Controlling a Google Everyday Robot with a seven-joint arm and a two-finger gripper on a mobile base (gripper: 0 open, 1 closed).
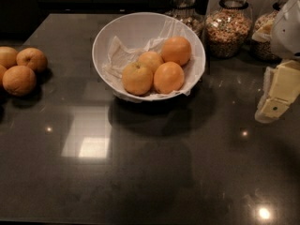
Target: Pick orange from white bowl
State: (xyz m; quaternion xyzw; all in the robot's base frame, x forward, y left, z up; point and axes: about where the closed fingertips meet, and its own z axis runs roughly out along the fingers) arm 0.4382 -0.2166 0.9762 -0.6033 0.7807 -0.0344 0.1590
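**A:** Start big. What carries it all?

**B:** A dark grey, polished stone bench (140, 172), glossy enough to mirror the ceiling lights. It runs beneath the cream, blocky plastic claw (277, 93), which hangs at the far right of the view, above the bench and touching nothing.

**A:** Is the claw apart or together?

**B:** Apart. It holds nothing.

**A:** And the bowl?

**B:** The wide, round, smooth white bowl (133, 29) stands well apart from the claw, to its left as the camera sees it and a little farther back. Beyond the claw stand round glass jars of cereal (228, 29), closer to it than the bowl is.

**A:** Where's the fruit?

**B:** The pale yellowish-orange, dimpled round orange (137, 78) lies inside the bowl at its front, on the side away from the claw, with its dark stem dimple turned upward. A deeper-orange, smoother orange (168, 77) touches it on the claw's side, and two more sit behind.

**A:** So the reach?

**B:** As I judge it, leftward across the bowl's thin rim, then down from above. Being round, the fruit has no long axis to line up with.

**A:** Smallest?

**B:** Crumpled white paper (119, 55) lines the bowl, soft and likely to shift. Rough-skinned loose oranges (18, 80) lie farthest left.
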